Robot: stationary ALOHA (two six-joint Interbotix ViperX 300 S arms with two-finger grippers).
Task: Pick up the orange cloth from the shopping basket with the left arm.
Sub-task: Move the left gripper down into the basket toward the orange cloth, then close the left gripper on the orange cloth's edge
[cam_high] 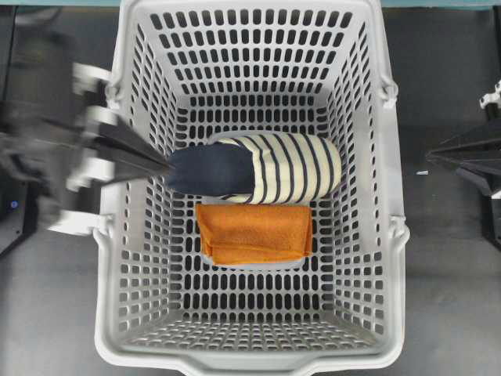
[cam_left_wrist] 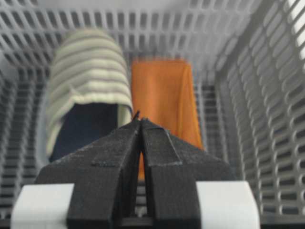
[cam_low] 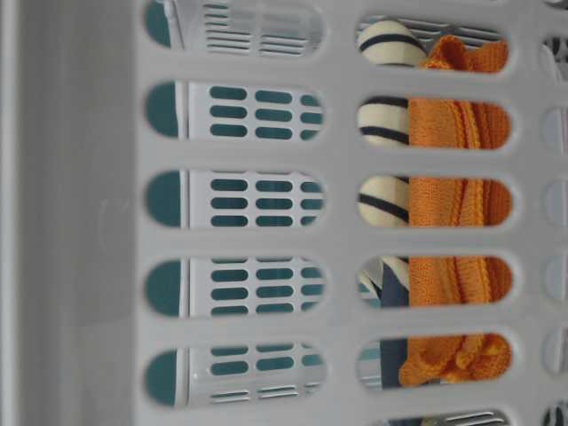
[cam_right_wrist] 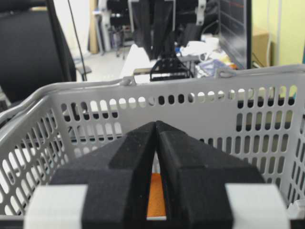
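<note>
The orange cloth lies folded flat on the floor of the light grey shopping basket, just in front of the striped item. It also shows in the left wrist view and through the wall slots in the table-level view. My left gripper is shut and empty. It reaches in over the basket's left wall, blurred by motion, with its tips by the navy end of the striped item. In its wrist view the tips point between that item and the cloth. My right gripper is shut and empty, outside the basket's right wall.
A cream-and-navy striped roll with a dark navy end lies across the basket's middle, touching the cloth's far edge. It also shows in the left wrist view. The basket's tall slotted walls close in on all sides. The basket stands on a dark table.
</note>
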